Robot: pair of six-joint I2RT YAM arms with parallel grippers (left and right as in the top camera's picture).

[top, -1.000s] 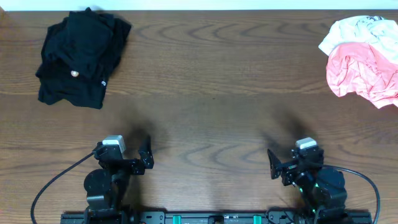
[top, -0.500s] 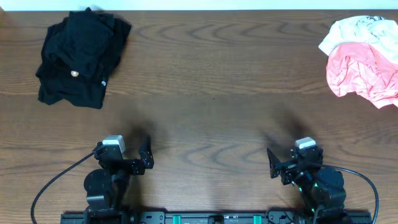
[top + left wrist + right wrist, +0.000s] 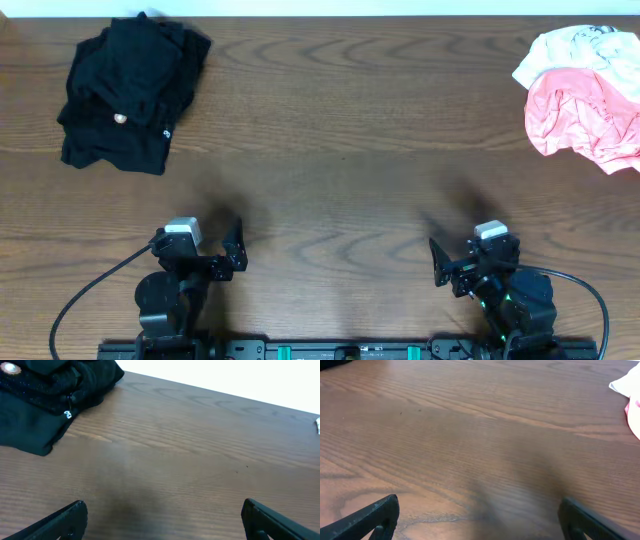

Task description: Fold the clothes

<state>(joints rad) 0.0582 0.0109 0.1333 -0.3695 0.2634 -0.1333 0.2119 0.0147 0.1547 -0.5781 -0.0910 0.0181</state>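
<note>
A crumpled black garment pile (image 3: 130,90) lies at the far left of the wooden table; it also shows in the left wrist view (image 3: 50,395). A pink piece (image 3: 585,120) with a white piece (image 3: 575,50) on top lies at the far right; their edge shows in the right wrist view (image 3: 631,390). My left gripper (image 3: 235,250) is open and empty near the front edge, far from the black pile; its jaws stand wide apart in the left wrist view (image 3: 162,517). My right gripper (image 3: 438,262) is open and empty near the front edge, its jaws wide apart in the right wrist view (image 3: 480,517).
The brown wooden table (image 3: 340,150) spans the view. A black cable (image 3: 85,295) loops from the left arm's base, another (image 3: 590,290) from the right. A white strip runs along the table's far edge (image 3: 320,8).
</note>
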